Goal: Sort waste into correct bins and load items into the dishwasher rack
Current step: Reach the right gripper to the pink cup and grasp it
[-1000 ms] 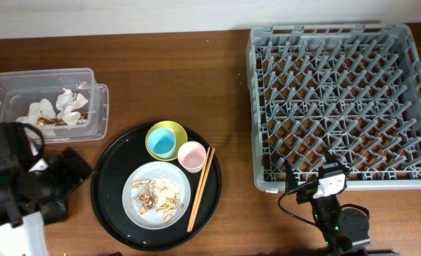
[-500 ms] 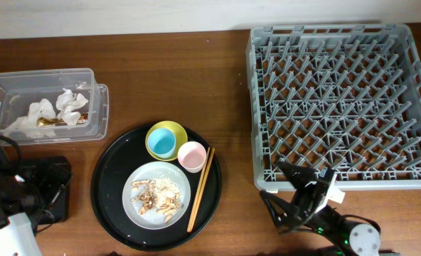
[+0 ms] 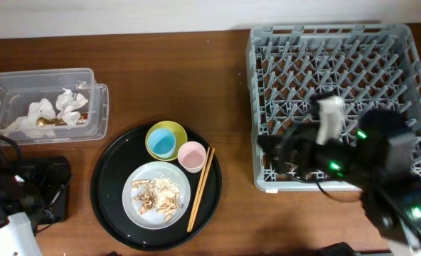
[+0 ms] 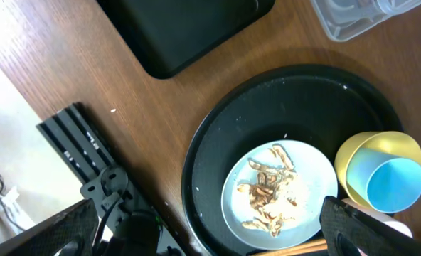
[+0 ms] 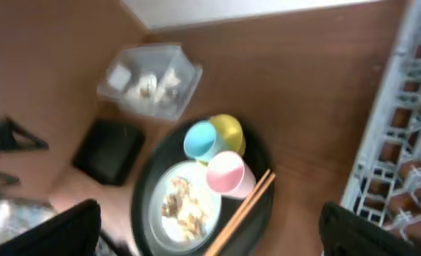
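The round black tray (image 3: 107, 186) holds a yellow bowl (image 3: 175, 131) with a light blue cup (image 3: 161, 144) in it, a pink cup (image 3: 191, 156), a pale plate (image 3: 169, 208) with brown food scraps (image 3: 156, 195), and chopsticks (image 3: 200, 188). White tissues (image 3: 54, 110) lie in the clear container (image 3: 47, 80). The flat black box (image 3: 52, 186) lies below it. My left gripper (image 4: 210, 235) is open and empty, high up by the tray's left edge. My right gripper (image 5: 210, 227) is open and empty, looking down at the tray; its arm (image 3: 353, 160) hovers over the front of the grey rack (image 3: 338, 64).
The rack fills the table's right half, its front edge near the right arm. The left arm hangs at the bottom left beside the black box. Bare wood (image 3: 235, 121) lies between tray and rack. The white wall runs along the far edge.
The right arm has risen from the table's front edge to over the rack's front. The left arm drew back to the bottom left, uncovering the black box, and then stayed still.
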`<state>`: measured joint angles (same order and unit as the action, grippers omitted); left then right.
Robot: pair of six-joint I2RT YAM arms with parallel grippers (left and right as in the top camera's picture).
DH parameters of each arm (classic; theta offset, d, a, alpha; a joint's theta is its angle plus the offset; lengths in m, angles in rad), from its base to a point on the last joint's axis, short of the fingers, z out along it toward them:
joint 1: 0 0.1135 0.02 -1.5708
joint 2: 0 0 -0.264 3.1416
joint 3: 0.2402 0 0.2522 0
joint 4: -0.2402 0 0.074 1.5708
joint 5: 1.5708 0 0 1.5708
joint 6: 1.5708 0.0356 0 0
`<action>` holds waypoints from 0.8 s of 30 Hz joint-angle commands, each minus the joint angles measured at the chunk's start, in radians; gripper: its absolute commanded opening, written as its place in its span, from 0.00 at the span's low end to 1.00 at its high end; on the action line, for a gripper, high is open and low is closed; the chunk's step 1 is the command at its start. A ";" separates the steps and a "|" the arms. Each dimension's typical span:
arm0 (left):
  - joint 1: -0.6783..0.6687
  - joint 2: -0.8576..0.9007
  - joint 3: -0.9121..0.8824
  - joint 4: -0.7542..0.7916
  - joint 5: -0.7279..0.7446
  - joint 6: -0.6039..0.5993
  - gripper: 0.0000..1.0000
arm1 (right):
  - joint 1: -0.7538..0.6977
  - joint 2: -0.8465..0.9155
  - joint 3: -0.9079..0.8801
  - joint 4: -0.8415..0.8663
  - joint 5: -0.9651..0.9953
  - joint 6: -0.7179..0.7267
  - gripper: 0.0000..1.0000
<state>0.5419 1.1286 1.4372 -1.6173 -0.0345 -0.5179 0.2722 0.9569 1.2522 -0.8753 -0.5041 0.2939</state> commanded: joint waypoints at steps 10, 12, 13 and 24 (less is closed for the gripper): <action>0.002 -0.002 0.004 0.000 -0.008 -0.009 0.99 | 0.621 0.776 0.252 0.058 0.437 -0.076 0.98; 0.002 -0.002 0.004 0.000 -0.008 -0.009 0.99 | 0.695 0.834 0.251 0.106 0.597 -0.075 0.76; 0.002 -0.002 0.004 0.000 -0.008 -0.009 0.99 | 0.724 0.879 0.251 0.117 0.710 -0.068 0.72; 0.002 -0.002 0.004 0.000 -0.008 -0.009 0.99 | 0.729 1.013 0.223 0.130 0.726 -0.049 0.32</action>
<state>0.5419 1.1294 1.4372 -1.6161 -0.0345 -0.5179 1.0004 1.9499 1.4845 -0.7467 0.2020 0.2371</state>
